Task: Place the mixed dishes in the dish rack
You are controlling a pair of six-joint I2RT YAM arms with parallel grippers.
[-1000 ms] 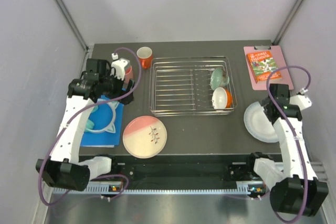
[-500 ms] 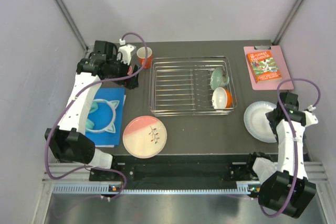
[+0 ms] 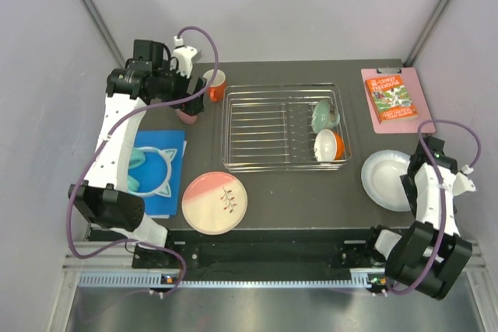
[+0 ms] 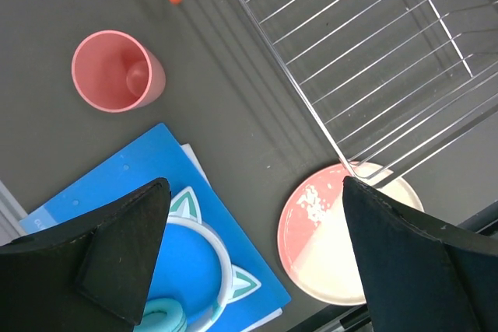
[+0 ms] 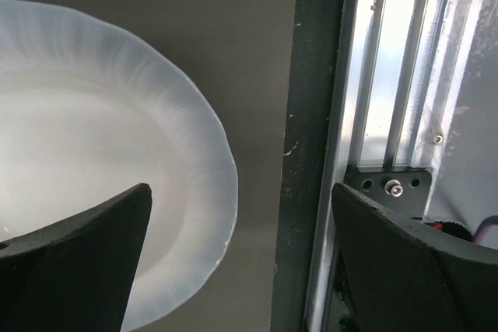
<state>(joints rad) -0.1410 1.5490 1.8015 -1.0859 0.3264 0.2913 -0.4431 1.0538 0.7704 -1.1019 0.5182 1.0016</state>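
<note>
Left gripper (image 4: 253, 184) hangs empty, jaws apart, by the pink cup (image 4: 117, 71); pink-and-cream plate (image 3: 215, 201) lies on the table before the dish rack (image 3: 257, 126), which holds the mint-green bowl (image 3: 324, 115) and orange bowl (image 3: 329, 145); right gripper (image 5: 241, 188), jaws apart, hovers at the pale plate (image 5: 93, 145)'s rim

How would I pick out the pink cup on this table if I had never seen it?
Start at the wire dish rack in the middle of the dark table. Off its far left corner stand two cups. The pink cup is the nearer one, plain and handleless, while the orange cup beside it has a handle.
</note>
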